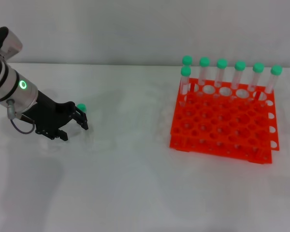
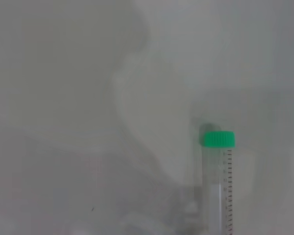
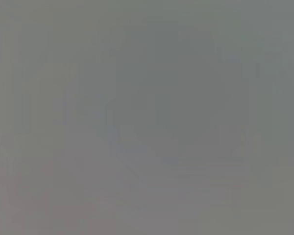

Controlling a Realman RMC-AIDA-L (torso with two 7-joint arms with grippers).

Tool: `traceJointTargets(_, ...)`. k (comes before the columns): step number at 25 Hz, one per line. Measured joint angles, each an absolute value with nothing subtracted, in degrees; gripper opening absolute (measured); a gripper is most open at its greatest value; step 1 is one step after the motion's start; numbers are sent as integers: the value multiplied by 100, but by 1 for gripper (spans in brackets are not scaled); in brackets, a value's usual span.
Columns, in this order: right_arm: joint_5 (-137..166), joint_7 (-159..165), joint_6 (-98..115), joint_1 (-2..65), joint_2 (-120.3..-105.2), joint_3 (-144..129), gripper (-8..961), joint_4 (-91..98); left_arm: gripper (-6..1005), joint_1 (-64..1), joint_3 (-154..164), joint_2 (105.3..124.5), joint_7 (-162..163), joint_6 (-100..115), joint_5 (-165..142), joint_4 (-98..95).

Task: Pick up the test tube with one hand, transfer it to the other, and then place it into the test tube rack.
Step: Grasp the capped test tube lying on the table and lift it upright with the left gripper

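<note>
You have a white table (image 1: 135, 183) filling the head view, and on its right side the orange test tube rack (image 1: 222, 123), with 7 green-capped tubes standing in it: 6 along the back row and 1 more just in front of the leftmost. Many holes nearer to you are free.

On the left, your left arm reaches in low over the table, and its black left gripper (image 1: 70, 125) sits down at the surface, well apart from the rack. Your right gripper is nowhere in the head view, and its wrist view shows nothing you can use.

The test tube (image 2: 217, 181) is at the left gripper: in the head view only its green cap peeks out just beyond the fingers (image 1: 81, 120), and in the left wrist view you see the cap and the graduated clear body running out of the picture. The tube looks to be lying on the table, though you cannot confirm that. The fingers are open near it, but they are not yet around the body.

You are on step 1, the pick-up. The next move calls for a firm closure on the tube's body, leaving the cap end exposed, then a lift clear of the table so that the right gripper can take the free end before the tube goes to the rack.
</note>
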State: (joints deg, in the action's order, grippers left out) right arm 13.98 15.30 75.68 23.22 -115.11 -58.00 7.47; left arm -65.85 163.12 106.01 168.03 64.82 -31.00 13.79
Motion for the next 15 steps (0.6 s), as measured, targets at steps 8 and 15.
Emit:
traceJointTargets(8, 1357, 1530, 7568, 2336, -11520, -5800, 872, 746, 624, -6633, 16312, 10616, 16823, 6443, -3127, 1316)
traceJointTargets(15, 1357, 1530, 7575, 2360, -11524, -5800, 871, 747, 559, -6693, 16312, 10684, 16759, 6203, -3187, 1296)
